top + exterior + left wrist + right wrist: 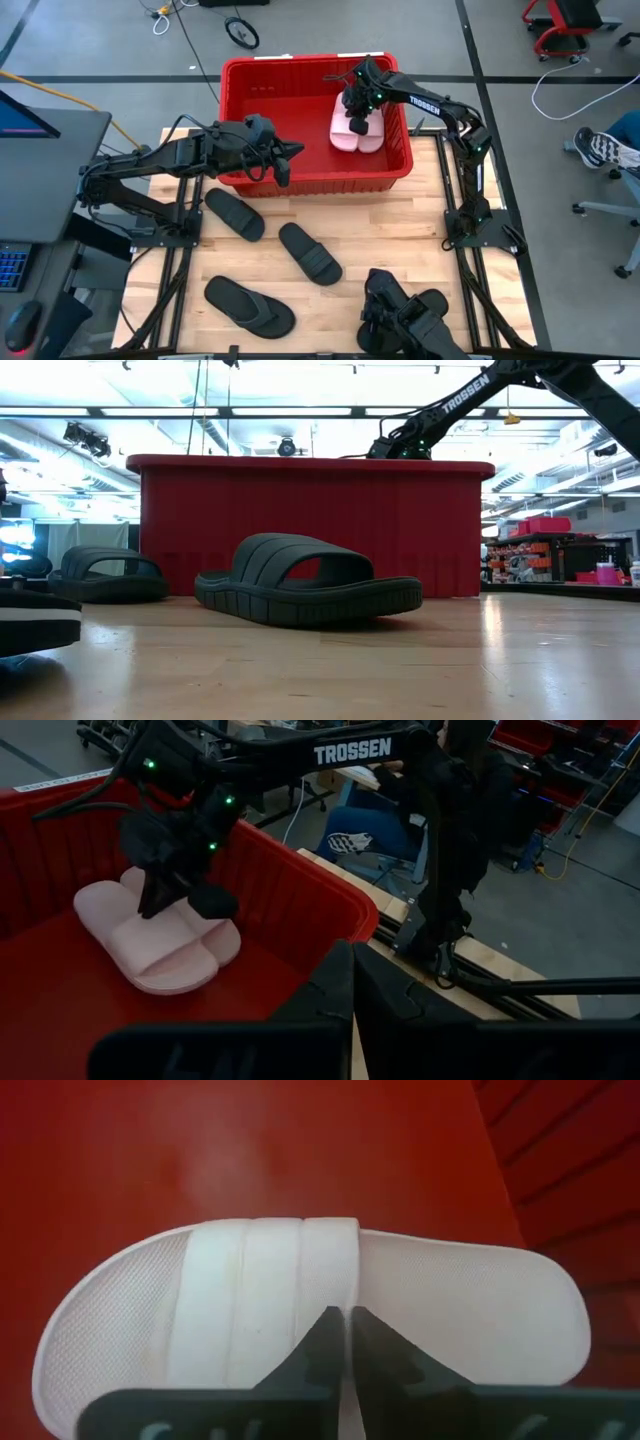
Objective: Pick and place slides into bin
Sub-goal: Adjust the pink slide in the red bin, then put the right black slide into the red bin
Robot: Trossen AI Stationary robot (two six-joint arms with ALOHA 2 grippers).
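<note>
Inside the bin (238,75), the right gripper (356,122) hovers closed above a pink slide (368,134). The left gripper (283,165), also closed, sits over the bin's near wall; lowering carelessly, it could catch that wall.

From above we look straight down on the whole table (330,225), both arms and the red bin (290,85). At table-top height we look level across the wood, close to a black slide (305,582), at the bin's outer wall. Our 2 wrist cameras share the bin's inside: the left sees the pink slides (155,935) from farther off, the right from very near.
</note>
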